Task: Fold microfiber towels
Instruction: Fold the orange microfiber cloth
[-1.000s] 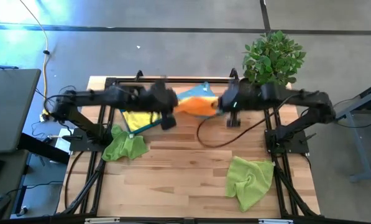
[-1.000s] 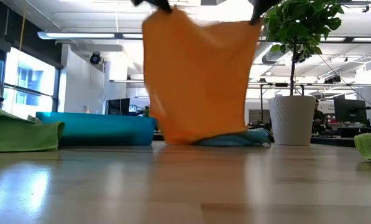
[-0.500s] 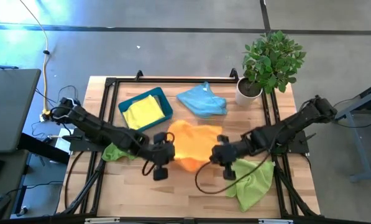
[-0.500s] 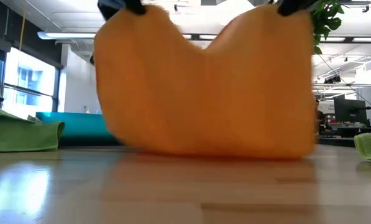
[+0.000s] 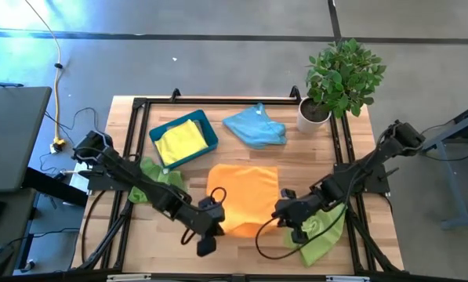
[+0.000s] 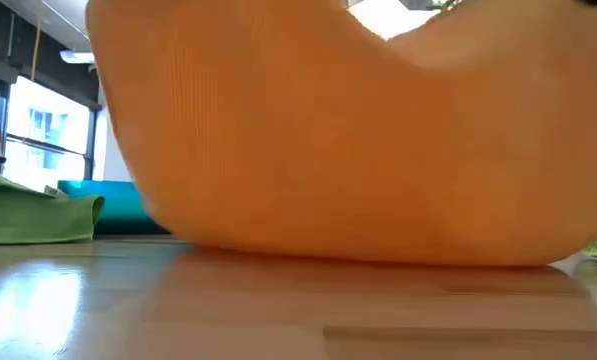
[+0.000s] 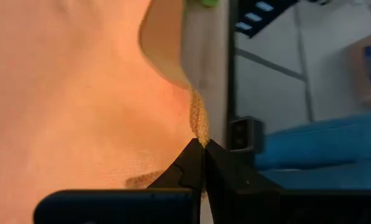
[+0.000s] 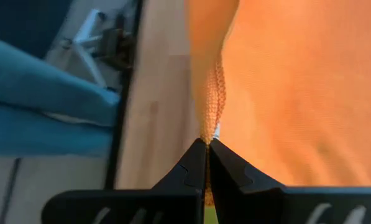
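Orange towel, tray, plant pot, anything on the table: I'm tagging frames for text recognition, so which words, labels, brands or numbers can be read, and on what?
None: no readable text in any view.
The orange towel, teal tray, white plant pot and wooden table are all plain.
Screens in the room behind are too small and blurred to read.

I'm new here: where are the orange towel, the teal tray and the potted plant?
orange towel (image 5: pixel 245 192), high view, its flat middle.
teal tray (image 5: pixel 211 132), high view, its rim.
potted plant (image 5: pixel 343 69), high view, its leaves.
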`<state>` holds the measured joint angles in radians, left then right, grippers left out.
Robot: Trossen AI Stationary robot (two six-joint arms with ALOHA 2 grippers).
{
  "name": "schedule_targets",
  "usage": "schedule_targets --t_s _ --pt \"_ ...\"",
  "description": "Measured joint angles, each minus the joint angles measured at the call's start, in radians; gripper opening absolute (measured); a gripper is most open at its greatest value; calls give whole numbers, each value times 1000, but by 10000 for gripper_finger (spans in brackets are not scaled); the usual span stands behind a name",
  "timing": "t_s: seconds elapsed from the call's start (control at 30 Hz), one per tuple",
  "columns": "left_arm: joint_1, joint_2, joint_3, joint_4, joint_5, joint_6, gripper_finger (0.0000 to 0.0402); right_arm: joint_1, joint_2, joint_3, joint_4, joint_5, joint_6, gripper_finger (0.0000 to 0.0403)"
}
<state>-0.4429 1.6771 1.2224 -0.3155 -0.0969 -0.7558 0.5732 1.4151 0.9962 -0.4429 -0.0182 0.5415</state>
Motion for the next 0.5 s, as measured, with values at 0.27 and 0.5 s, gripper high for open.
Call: schedule_targets --t_s 0.27,0.5 --pt "-35 40 0 75 -24 -38 1 16 0 0 -10 1 -26 0" --pt "-13 42 0 -120 -221 -43 1 -33 2 0 -81 194 -137 0"
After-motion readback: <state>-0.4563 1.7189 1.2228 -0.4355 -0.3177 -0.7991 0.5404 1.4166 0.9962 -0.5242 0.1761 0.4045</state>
